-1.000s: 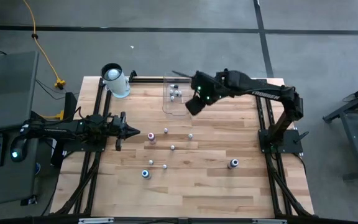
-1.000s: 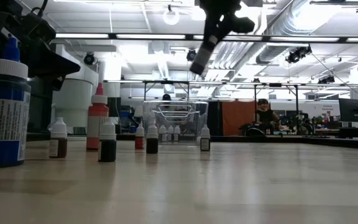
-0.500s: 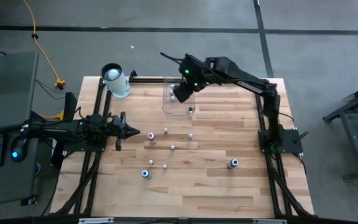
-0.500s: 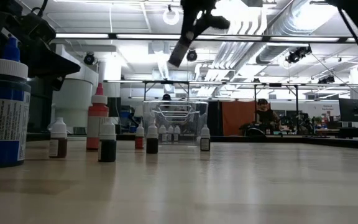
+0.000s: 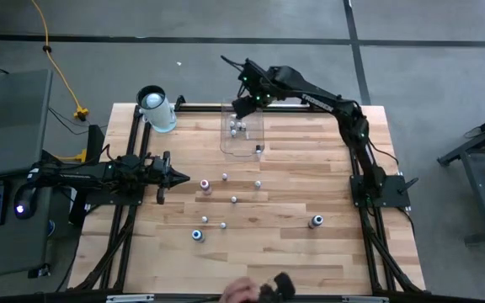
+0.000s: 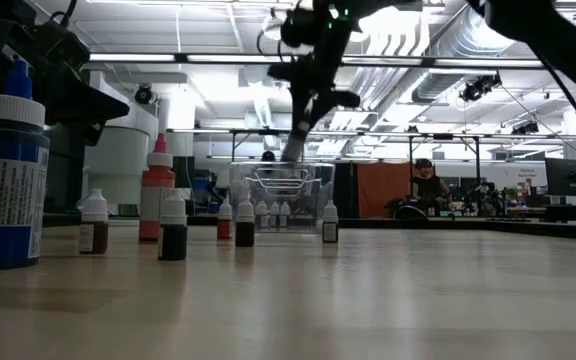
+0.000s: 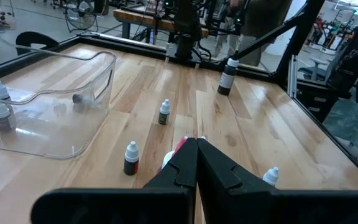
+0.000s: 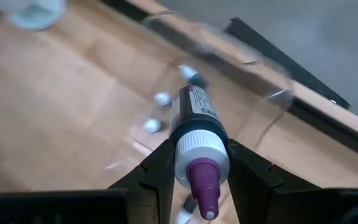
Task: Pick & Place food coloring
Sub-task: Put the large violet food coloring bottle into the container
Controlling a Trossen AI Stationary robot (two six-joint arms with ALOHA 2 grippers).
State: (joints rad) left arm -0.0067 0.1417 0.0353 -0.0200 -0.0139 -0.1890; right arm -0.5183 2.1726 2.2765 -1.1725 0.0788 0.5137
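My right gripper (image 8: 197,163), jaws pinching a purple-capped food coloring bottle (image 8: 194,127) over the clear plastic rectangular bin (image 5: 244,139), may drop it outside if misaligned.

wooden table (image 5: 293,252) | clear bin (image 5: 230,145) | scattered food coloring bottles (image 5: 233,199) | white cylinder (image 5: 157,109)

A pale wooden surface (image 5: 293,252) with plank seams sits in a black frame. Near its far edge stands a clear plastic bin (image 5: 228,143), rectangular with rounded corners. At the far left corner stands a big white cylinder (image 5: 160,113) (much larger than the bottles on the boards). A yellow cable (image 5: 47,42) trails over the grey floor (image 5: 445,34) beyond. A person (image 6: 427,187) sits in the room behind, among metal racks.
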